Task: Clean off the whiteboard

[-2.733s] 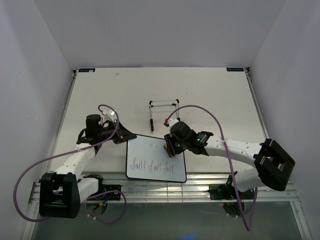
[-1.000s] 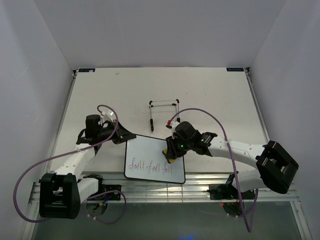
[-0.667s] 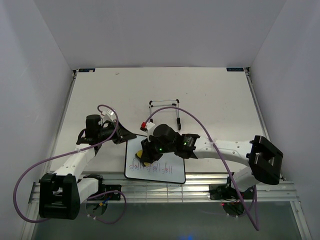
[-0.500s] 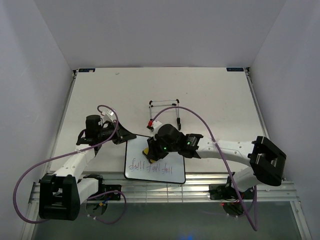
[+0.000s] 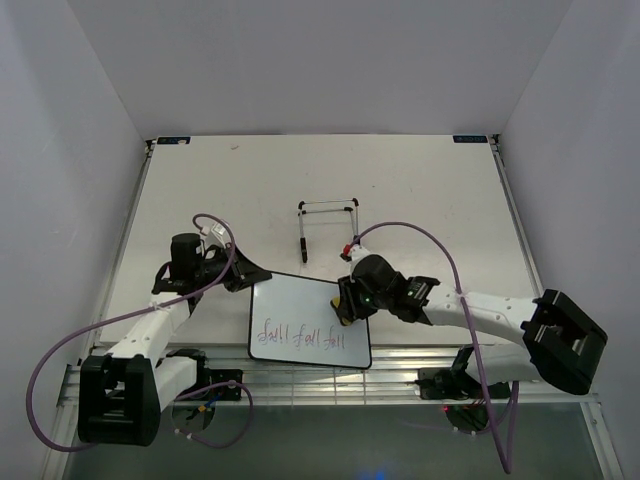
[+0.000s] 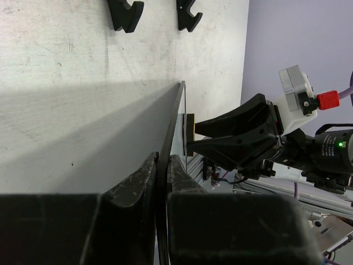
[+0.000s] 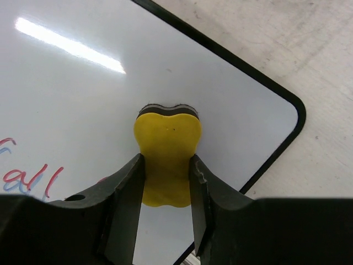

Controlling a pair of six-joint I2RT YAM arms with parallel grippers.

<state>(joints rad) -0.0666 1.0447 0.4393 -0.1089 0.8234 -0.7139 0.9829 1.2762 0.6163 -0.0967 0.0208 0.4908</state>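
Wiping is underway: the left gripper (image 5: 248, 272) pinches the far-left edge of the whiteboard (image 5: 300, 300), which is tilted with its far edge raised off the desk (image 5: 420, 190), while the right gripper (image 5: 346, 306) clamps a yellow eraser (image 7: 167, 149) against its right side, so the next move is probably a sweep left across the near scribbles (image 5: 300, 332).

The right hand (image 7: 167, 168) grips a yellow eraser (image 7: 167, 144) at centre frame, its dark end against the whiteboard (image 7: 83, 105). Red and blue scribbles (image 7: 37, 179) sit at lower left. Pale worktop (image 7: 287, 49) fills the upper right.
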